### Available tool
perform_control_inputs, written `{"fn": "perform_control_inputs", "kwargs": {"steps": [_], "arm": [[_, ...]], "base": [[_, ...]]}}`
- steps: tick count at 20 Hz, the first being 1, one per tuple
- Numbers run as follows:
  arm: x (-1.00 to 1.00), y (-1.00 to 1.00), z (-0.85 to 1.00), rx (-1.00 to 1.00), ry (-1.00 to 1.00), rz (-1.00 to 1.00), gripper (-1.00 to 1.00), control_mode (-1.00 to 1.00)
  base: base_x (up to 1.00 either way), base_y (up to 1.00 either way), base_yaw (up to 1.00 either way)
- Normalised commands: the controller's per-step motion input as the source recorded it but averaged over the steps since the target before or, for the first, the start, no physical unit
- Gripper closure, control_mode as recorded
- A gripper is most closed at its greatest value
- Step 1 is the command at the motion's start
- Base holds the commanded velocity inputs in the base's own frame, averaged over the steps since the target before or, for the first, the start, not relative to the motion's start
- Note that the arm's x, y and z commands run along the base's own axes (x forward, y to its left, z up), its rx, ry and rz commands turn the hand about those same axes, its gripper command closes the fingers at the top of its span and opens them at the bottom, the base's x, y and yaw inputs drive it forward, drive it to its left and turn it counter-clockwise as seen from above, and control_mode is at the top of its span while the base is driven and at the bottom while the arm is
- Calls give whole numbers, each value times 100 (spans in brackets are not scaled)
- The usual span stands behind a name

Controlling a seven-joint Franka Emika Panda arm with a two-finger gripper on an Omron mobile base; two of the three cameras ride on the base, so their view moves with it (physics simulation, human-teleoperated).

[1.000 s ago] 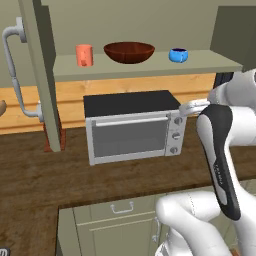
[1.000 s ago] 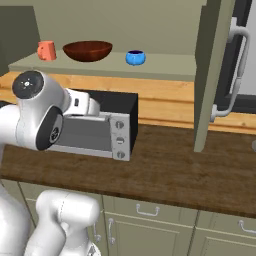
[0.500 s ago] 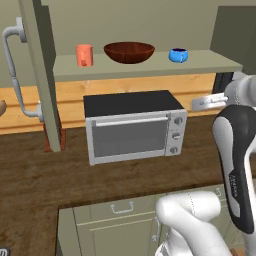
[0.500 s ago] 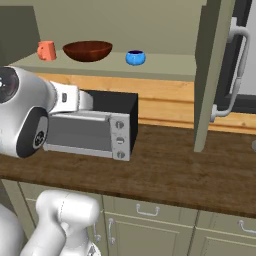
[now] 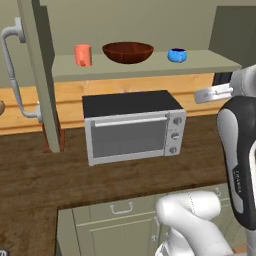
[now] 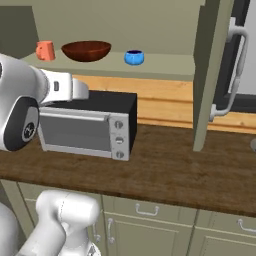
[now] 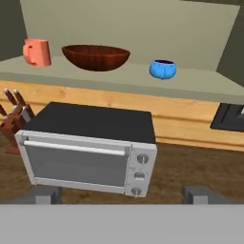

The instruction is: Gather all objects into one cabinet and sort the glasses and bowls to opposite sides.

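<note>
While orange cup, red-brown bowl and blue cup are sitting on the cabinet shelf, sorting is pending; gripper is hanging spread, empty.

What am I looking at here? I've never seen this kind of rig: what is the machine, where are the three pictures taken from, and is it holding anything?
It is a rendered kitchen with a white robot arm on a driving base. Two pictures come from cameras on the base, behind the arm to its left and right; the third looks along the gripper, whose jaws stand wide open and hold nothing. On the open cabinet's shelf stand an orange cup, a red-brown bowl and a blue cup. Below, a toaster oven sits on the wooden counter, with a knife block beside it.
</note>
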Motion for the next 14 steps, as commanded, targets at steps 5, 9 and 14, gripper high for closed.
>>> {"fn": "perform_control_inputs", "kwargs": {"steps": [5,9,14], "arm": [[0,0,0,0,0,0,-100,100],[0,0,0,0,0,0,-100,100],[0,0,0,0,0,0,-100,100]], "base": [[-22,-2,-39],[-44,-1,-38],[-53,-3,-39]]}}
